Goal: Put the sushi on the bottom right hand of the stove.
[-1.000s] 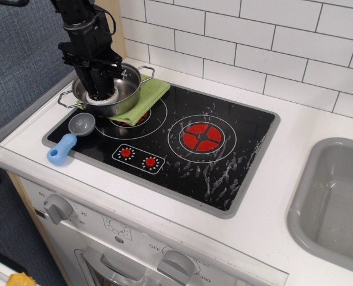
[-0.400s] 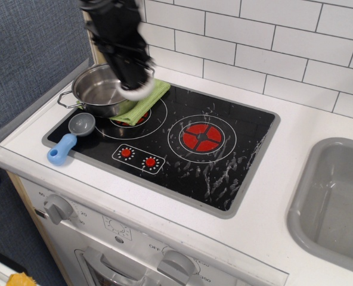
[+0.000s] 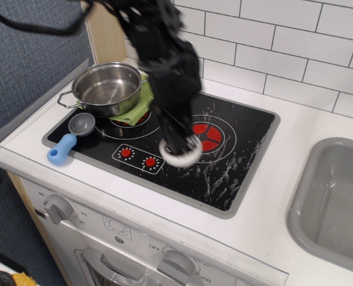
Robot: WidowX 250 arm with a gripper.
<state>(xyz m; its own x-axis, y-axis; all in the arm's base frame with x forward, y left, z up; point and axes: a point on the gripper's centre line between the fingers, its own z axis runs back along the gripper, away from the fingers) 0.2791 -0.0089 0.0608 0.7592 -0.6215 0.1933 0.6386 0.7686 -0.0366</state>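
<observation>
The black stove (image 3: pixel 236 173) with a grey frame and two red burner circles lies in the white counter. My gripper (image 3: pixel 177 146) hangs over the stove's middle, just left of the right burner (image 3: pixel 207 136), and is shut on the sushi (image 3: pixel 180 156), a small white-rimmed disc held at its tip just above the glass. The arm is motion-blurred. The sushi's centre is hidden by the fingers.
A steel pot (image 3: pixel 107 88) sits on a green cloth (image 3: pixel 139 105) over the left burner. A grey scoop with a blue handle (image 3: pixel 69 138) lies at the stove's left edge. A grey sink (image 3: pixel 337 202) is at the right. A tiled wall stands behind.
My gripper lifted the sushi out of the pot and carried it right and forward to the stove's middle. The pot now stands empty.
</observation>
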